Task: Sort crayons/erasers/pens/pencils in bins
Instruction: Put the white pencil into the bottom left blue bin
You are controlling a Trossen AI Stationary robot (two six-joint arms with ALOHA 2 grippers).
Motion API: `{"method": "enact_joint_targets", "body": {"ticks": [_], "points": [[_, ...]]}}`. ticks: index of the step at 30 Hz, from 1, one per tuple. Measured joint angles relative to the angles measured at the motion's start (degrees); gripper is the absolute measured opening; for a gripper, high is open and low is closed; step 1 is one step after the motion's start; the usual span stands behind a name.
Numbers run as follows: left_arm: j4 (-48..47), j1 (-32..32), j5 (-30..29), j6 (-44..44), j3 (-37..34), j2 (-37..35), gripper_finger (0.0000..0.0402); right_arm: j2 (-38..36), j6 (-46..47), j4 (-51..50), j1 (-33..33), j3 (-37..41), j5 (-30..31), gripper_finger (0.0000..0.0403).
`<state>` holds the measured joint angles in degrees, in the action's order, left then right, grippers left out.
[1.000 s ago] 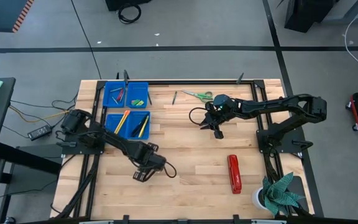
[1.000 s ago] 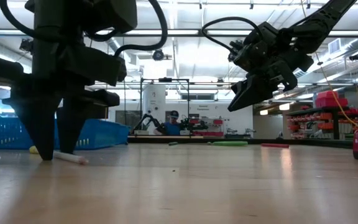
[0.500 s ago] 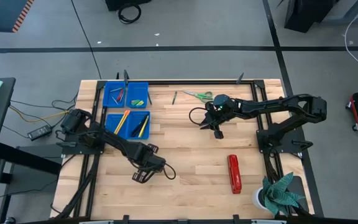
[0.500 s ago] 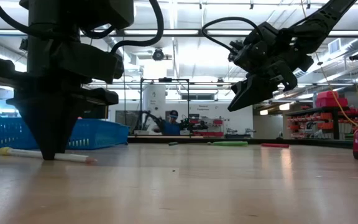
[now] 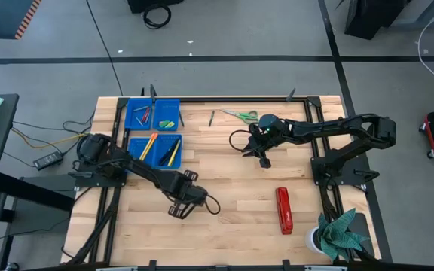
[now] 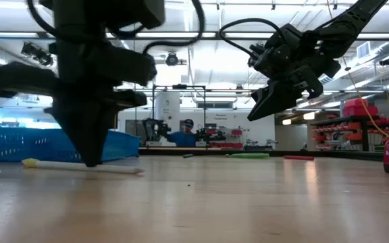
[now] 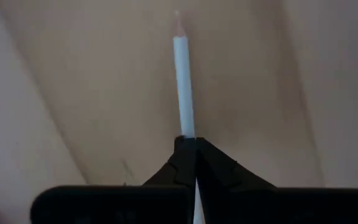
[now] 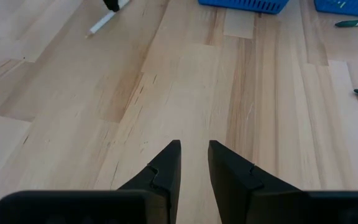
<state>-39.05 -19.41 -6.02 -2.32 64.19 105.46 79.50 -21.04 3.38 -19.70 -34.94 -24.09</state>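
My left gripper is near the table's front, left of centre, shut on a white pencil. The pencil has a yellowish end and lies level, just at table height. My right gripper hangs open over the far middle of the table, with nothing between its fingers. Three blue bins stand at the far left, holding pencils, pens and small pieces. A dark pen lies on the wood beside the bins. My left gripper pinches the white pencil's shaft about midway along, between its two fingers. The fingers come from above, pointing down, and lie across the pencil. The pencil stays level, its pointed tip sticking out ahead. I cannot tell whether it is clear of the table.
Green-handled scissors lie at the far edge. A red stapler lies front right, and a potted plant sits at the front right corner. Green markers rest near the bins. Bare wood fills the middle.
My left gripper has shut on the white pencil. It then moved a little toward the table's right edge and slightly up, and the pencil went along with it, staying level.
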Motion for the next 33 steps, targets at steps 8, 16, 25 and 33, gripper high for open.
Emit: {"method": "enact_joint_targets", "body": {"ticks": [8,16,25,33], "points": [[-9.5,-0.1,0.4,0.1,5.3,-0.1,0.0008,0.0,0.0,-0.2,0.0,0.0,0.0,0.0088],[-14.3,-0.7,0.8,1.0,6.8,-0.2,0.0007,0.0,0.0,-0.3,0.0,0.0,0.0,0.0088],[-21.0,-0.6,5.3,8.5,-0.2,-0.3,0.0042,0.0,0.0,-0.3,0.0,0.0,0.0,0.0088],[-18.7,-0.7,5.9,7.7,-5.3,-0.6,0.0094,0.0,0.0,-0.3,0.0,0.0,0.0,0.0088]]}}
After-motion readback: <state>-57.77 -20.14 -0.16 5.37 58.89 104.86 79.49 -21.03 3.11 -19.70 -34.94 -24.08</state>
